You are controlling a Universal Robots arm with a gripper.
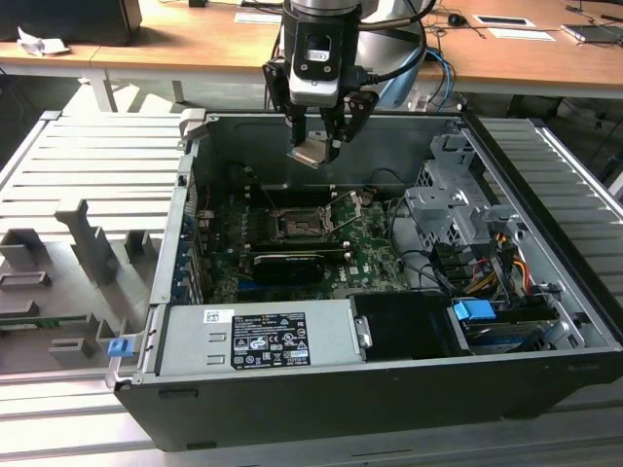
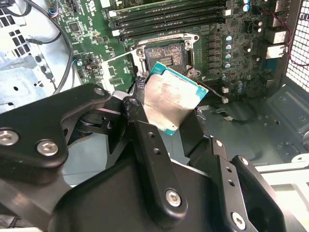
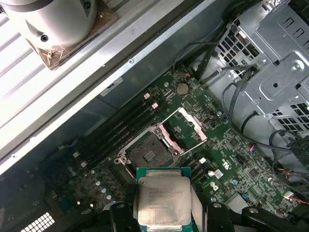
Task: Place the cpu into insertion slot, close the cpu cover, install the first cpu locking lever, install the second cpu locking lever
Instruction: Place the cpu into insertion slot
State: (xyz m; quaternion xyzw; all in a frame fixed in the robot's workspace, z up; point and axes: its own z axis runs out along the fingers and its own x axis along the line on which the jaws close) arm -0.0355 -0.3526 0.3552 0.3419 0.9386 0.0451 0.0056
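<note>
Hovering above the open case (image 1: 545, 292) on the bench (image 1: 88, 165), the claw (image 1: 316, 146) is closed on the cpu (image 1: 310, 156), one finger on each of two opposite edges. That chip is up in the air and tilted in the exterior view, well clear of the board (image 1: 375, 258) below it. Both wrist views catch its dull metal face (image 2: 169, 99) (image 3: 163, 200) with the teal edge showing round it, pinched between the black fingers (image 2: 145, 140).

Down on the board, the slot (image 1: 297, 226) lies bare, its dark square plain to see in both wrist views (image 2: 166, 58) (image 3: 147, 152). The cover (image 3: 194, 124) is swung open, its window frame lying off to one side of the slot, touching it along the hinge edge. A thin wire lever (image 2: 212, 91) juts out just beside the slot's rim, unlatched.

Memory sticks (image 3: 120, 133) run in a row near the slot. In the exterior view a long black card (image 1: 287, 261) sits just in front of the slot, and the grey drive cage (image 1: 458, 195) fills the case toward the exterior view's right.
</note>
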